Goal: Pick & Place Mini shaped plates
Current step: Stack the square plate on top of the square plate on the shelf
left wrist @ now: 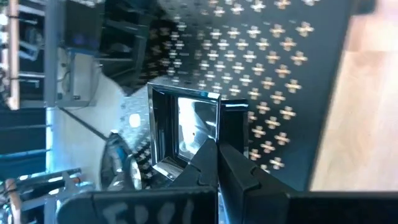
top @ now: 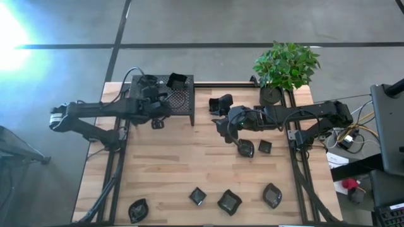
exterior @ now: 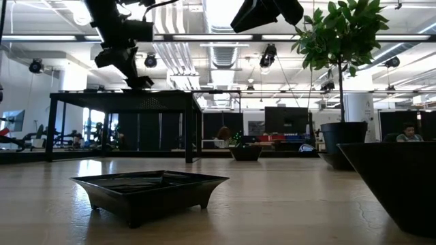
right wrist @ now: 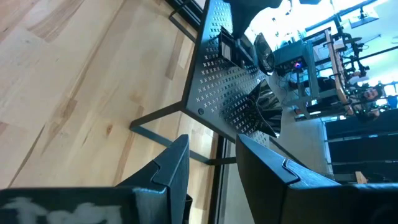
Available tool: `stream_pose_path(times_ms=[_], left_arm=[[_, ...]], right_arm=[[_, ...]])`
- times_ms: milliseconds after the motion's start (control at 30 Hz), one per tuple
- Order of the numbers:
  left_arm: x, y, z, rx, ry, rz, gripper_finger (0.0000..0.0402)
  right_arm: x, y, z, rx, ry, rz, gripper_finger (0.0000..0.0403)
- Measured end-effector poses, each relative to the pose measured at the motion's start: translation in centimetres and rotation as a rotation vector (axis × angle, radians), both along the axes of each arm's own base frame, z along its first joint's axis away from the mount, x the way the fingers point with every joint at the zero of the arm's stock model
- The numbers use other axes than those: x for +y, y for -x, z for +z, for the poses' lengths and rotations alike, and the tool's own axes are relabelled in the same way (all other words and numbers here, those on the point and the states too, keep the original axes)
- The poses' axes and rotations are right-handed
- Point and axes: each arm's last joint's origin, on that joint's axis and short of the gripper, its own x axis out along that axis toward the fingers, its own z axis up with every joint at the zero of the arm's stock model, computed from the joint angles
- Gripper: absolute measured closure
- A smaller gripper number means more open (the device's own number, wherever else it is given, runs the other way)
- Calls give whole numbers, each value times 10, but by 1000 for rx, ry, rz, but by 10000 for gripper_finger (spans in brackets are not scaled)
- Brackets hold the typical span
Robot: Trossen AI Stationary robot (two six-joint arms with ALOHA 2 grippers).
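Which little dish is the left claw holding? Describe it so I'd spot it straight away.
Find the black perforated metal stand at the table's back left. The left claw hovers over it, shut on a glossy square mini plate. Unlike the plate at the stand's back corner, it hangs on edge, not flat.

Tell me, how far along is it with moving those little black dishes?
Early on. Two plates sit on the perforated stand. The left gripper, shut, holds another at the stand's edge. The right gripper hangs open and empty. About seven plates wait on the table, like the leaf-shaped one.
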Motion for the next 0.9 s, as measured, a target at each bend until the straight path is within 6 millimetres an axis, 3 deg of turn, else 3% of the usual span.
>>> stream_pose_path(times_ms=[400,900], left_arm=[[-3,3,0,-46,119,38,401],[-2,3,0,-42,105,37,401]], right_arm=[[0,0,0,0,0,0,282],[0,0,0,0,0,0,285]])
